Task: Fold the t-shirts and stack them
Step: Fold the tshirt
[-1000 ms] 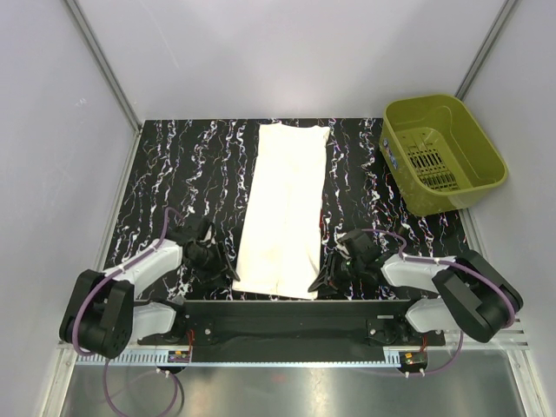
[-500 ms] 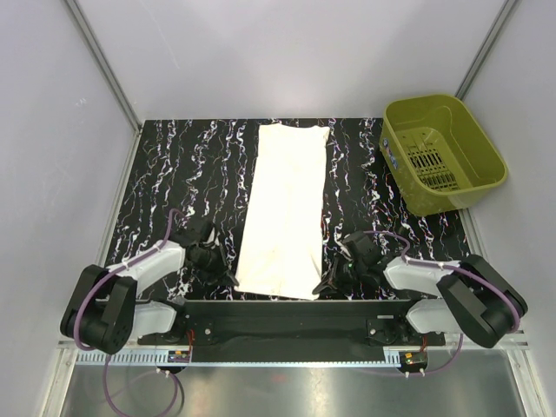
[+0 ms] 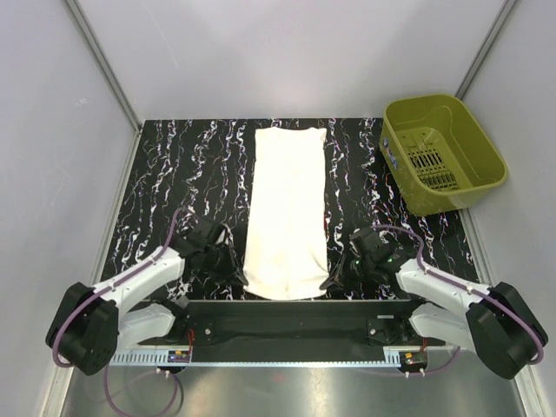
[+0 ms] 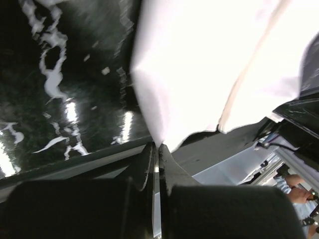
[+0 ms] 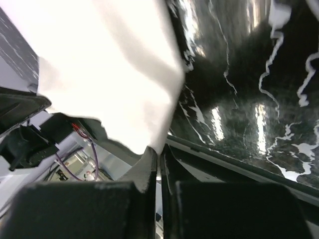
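An off-white t-shirt [image 3: 287, 208], folded into a long narrow strip, lies lengthwise down the middle of the black marbled table [image 3: 187, 174]. My left gripper [image 3: 241, 276] is shut on its near left corner, and the cloth [image 4: 199, 74] rises from between the pinched fingertips [image 4: 158, 148]. At the near right corner my right gripper [image 3: 328, 280] is shut on the cloth [image 5: 109, 74], which is pinched at the tips [image 5: 159, 149]. The near edge of the t-shirt is lifted off the table. No red graphic shows.
An olive-green plastic basket [image 3: 441, 153] stands at the back right of the table. White walls enclose the table on three sides. A black rail [image 3: 295, 314] with the arm bases runs along the near edge.
Both grippers have closed on the near corners of the t-shirt and lifted them. The near edge is still about as close to the arms, and its outline has narrowed.
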You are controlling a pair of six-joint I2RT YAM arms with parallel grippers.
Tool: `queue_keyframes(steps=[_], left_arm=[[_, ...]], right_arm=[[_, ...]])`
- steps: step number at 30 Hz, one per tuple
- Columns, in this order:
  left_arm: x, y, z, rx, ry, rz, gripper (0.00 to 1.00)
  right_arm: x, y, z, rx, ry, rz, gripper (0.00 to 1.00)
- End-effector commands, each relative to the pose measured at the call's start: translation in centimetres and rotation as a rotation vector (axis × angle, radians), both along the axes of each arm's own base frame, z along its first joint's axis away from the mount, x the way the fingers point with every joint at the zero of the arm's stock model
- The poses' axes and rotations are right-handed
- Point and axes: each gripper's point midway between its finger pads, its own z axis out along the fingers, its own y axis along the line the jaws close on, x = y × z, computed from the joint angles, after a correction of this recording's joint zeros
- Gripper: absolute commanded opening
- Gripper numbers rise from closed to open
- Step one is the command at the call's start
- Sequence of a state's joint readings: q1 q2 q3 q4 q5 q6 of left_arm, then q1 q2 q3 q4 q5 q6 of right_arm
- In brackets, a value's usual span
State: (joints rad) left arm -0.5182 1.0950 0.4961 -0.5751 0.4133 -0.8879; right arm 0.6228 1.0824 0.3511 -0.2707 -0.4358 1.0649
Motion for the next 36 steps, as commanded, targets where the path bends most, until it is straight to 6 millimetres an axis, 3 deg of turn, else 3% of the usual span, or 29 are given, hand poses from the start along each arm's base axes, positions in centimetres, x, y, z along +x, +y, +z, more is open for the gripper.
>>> queue_keyframes(steps=[1, 2, 3, 4, 5, 6, 7, 8, 9, 10, 11, 12, 14, 15, 17, 19, 25, 30, 36], left_arm=[[4.4, -1.2, 3.3, 0.021, -0.133, -0.010, 0.00], [5.1, -1.2, 3.7, 0.034, -0.136, -0.015, 0.00], [6.7, -1.9, 5.3, 0.015, -0.177, -0.013, 0.00], [7.6, -2.1, 5.0, 0.027, -0.166, -0.017, 0.00], [8.9, -2.1, 5.4, 0.017, -0.173, 0.001, 0.00], [10.8, -2.7, 6.9, -0.007, -0.210, 0.010, 0.00], [12.0, -2.8, 6.3, 0.000, -0.192, 0.009, 0.00], [14.5, -2.9, 8.0, -0.017, -0.241, 0.033, 0.00], [15.8, -2.9, 8.2, -0.015, -0.245, 0.040, 0.00], [17.0, -2.8, 8.4, -0.015, -0.256, 0.039, 0.00], [19.3, -2.6, 8.6, -0.011, -0.258, 0.059, 0.00], [20.5, -2.5, 8.6, -0.008, -0.262, 0.068, 0.00], [22.7, -2.1, 7.5, -0.010, -0.240, 0.083, 0.00], [24.0, -2.3, 8.3, -0.028, -0.262, 0.083, 0.00], [26.0, -2.1, 8.5, -0.035, -0.282, 0.097, 0.00], [27.0, -2.1, 7.3, -0.028, -0.265, 0.100, 0.00], [29.9, -2.1, 5.7, -0.059, -0.250, 0.134, 0.00], [31.1, -2.6, 5.3, -0.084, -0.244, 0.141, 0.00], [32.3, -2.6, 5.1, -0.088, -0.244, 0.164, 0.00]], right_arm=[[3.8, 0.0, 2.1, -0.023, -0.075, -0.014, 0.00], [4.6, -0.2, 2.3, -0.033, -0.102, 0.011, 0.00], [6.9, -0.3, 3.9, -0.025, -0.147, -0.011, 0.00], [8.1, -0.4, 4.5, -0.027, -0.164, -0.011, 0.00], [8.9, -0.8, 3.9, -0.052, -0.151, 0.005, 0.00], [11.1, -0.5, 5.5, -0.033, -0.191, 0.003, 0.00], [12.6, -1.1, 4.8, -0.041, -0.157, -0.010, 0.00], [13.3, -1.4, 4.7, -0.061, -0.159, 0.024, 0.00], [14.3, -1.4, 4.9, -0.068, -0.159, 0.041, 0.00], [16.7, -1.2, 5.4, -0.074, -0.170, 0.043, 0.00], [17.4, -1.3, 5.4, -0.086, -0.174, 0.069, 0.00], [19.5, -1.1, 6.9, -0.081, -0.218, 0.068, 0.00], [21.2, -1.9, 6.0, -0.104, -0.191, 0.064, 0.00], [23.0, -1.8, 6.2, -0.103, -0.202, 0.061, 0.00], [24.5, -2.2, 6.3, -0.107, -0.206, 0.059, 0.00], [26.5, -2.2, 6.6, -0.099, -0.218, 0.054, 0.00], [29.4, -1.9, 6.4, -0.067, -0.215, 0.058, 0.00], [31.0, -1.5, 6.7, -0.037, -0.231, 0.072, 0.00], [32.3, -0.9, 5.6, -0.012, -0.223, 0.089, 0.00]])
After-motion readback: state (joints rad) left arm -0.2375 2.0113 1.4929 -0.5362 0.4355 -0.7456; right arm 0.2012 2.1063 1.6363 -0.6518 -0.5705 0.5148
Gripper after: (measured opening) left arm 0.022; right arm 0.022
